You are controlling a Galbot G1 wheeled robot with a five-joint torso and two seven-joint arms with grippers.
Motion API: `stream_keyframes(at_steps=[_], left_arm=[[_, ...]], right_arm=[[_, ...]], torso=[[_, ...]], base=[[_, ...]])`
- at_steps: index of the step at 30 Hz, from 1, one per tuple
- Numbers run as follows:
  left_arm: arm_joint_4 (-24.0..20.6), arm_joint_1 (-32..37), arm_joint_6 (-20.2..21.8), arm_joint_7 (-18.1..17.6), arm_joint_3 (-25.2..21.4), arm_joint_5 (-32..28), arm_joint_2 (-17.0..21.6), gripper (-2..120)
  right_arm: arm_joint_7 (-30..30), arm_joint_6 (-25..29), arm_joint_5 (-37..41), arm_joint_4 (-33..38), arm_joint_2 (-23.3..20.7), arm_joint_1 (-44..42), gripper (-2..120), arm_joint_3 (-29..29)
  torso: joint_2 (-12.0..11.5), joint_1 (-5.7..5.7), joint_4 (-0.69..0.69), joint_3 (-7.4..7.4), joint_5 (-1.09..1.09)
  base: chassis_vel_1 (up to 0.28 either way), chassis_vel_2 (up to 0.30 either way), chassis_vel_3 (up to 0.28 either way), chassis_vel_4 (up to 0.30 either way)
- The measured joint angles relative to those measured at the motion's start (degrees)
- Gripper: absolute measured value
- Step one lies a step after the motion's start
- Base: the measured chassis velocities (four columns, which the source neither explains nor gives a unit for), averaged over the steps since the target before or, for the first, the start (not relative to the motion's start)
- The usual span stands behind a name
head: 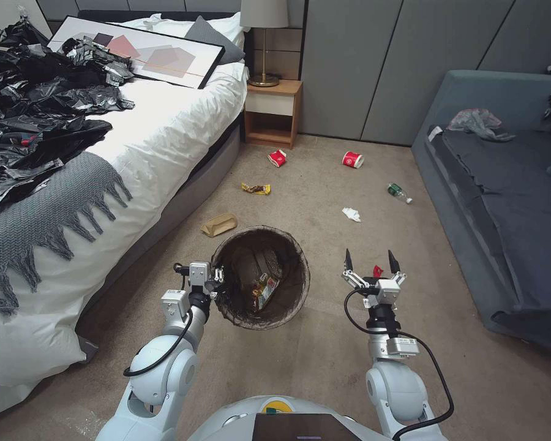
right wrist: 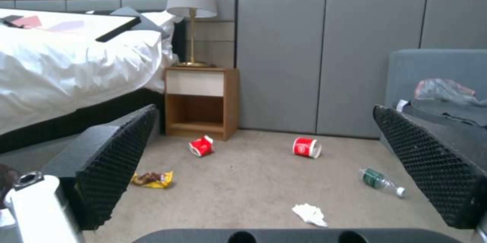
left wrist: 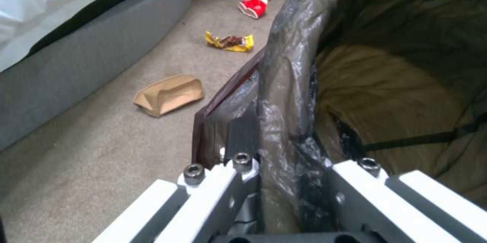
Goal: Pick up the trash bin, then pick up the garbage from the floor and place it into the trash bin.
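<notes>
Left claw [head: 217, 286] pinching rim of trash bin [head: 291, 269]; right claw [head: 370, 262] spread wide, empty, above carpet [head: 324, 355] strewn with cups [head: 352, 160], bottle [head: 398, 192], tissue [head: 351, 214].

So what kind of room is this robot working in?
Most likely a hotel-style bedroom: a bed with white linen, a wooden nightstand carrying a lamp, and a grey sofa opposite. Litter lies on the carpet.

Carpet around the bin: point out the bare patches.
Bare carpet lies between the trash bin and the open right gripper, and beside the sofa. Crowded: paper bag and wrapper by the bed; tissue and bottle ahead.
</notes>
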Motion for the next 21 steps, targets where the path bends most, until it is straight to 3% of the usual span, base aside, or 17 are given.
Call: stream_keyframes(at_steps=[21], left_arm=[[-0.1, -0.1, 0.1, 0.1, -0.1, 0.1, 0.0, 0]], right_arm=[[0.3, 0.0, 0.3, -0.5, 0.3, 0.2, 100, 0.4]], torso=[[0.0, -0.01, 0.00, 0.00, 0.00]], base=[[-0.006, 0.005, 0.006, -0.004]])
